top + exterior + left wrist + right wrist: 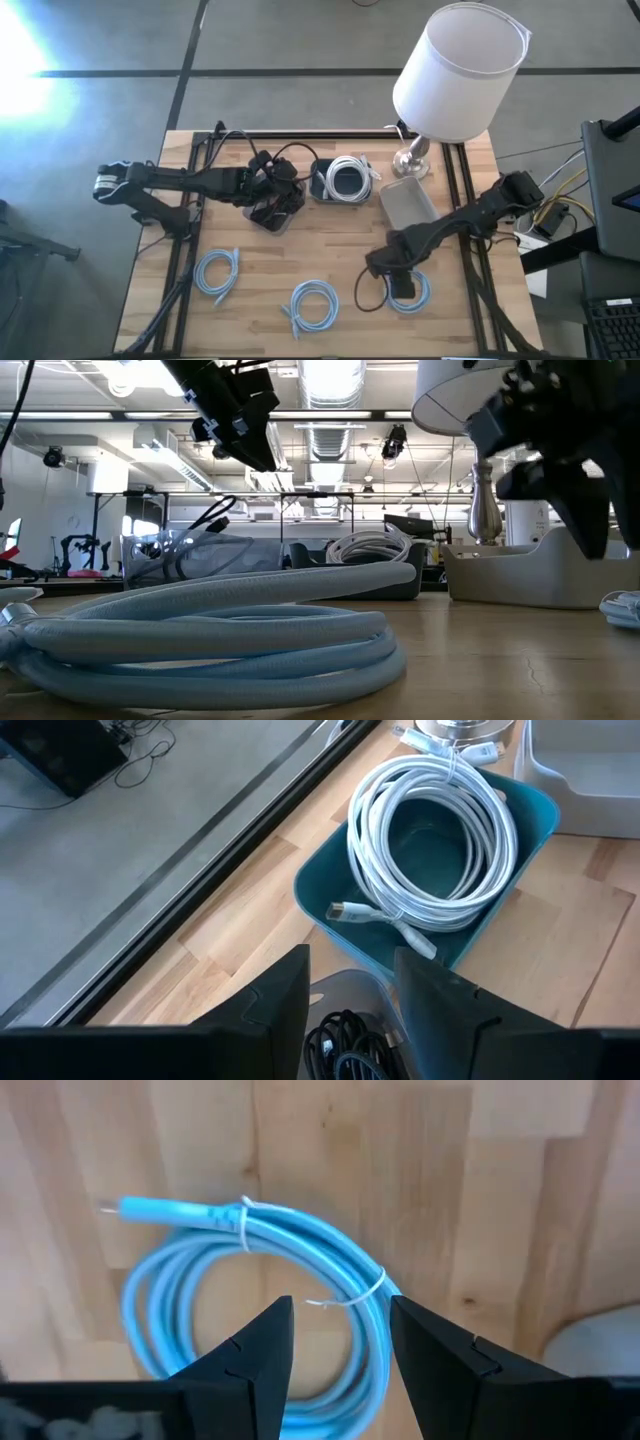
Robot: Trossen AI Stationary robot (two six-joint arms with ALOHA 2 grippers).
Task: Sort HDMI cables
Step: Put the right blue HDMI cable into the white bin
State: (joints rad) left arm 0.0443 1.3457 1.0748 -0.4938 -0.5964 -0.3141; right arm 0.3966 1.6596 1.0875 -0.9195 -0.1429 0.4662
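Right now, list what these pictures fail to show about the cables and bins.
- Light-blue coil, high view: largely covered by the right gripper.
- Clear bin, high view: its black cables hidden under the left gripper.
- Grey bin, low view: wall blocks its inside.
- Black cables, left wrist view: cut off by the frame edge.

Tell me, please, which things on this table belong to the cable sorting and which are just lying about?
Part of the job:
- three light-blue cable coils
- white cable coil in the teal bin
- black cables in the clear bin
- grey bin
- left gripper, open over the black cables
- right gripper, open over a blue coil

Just lying about:
- lamp
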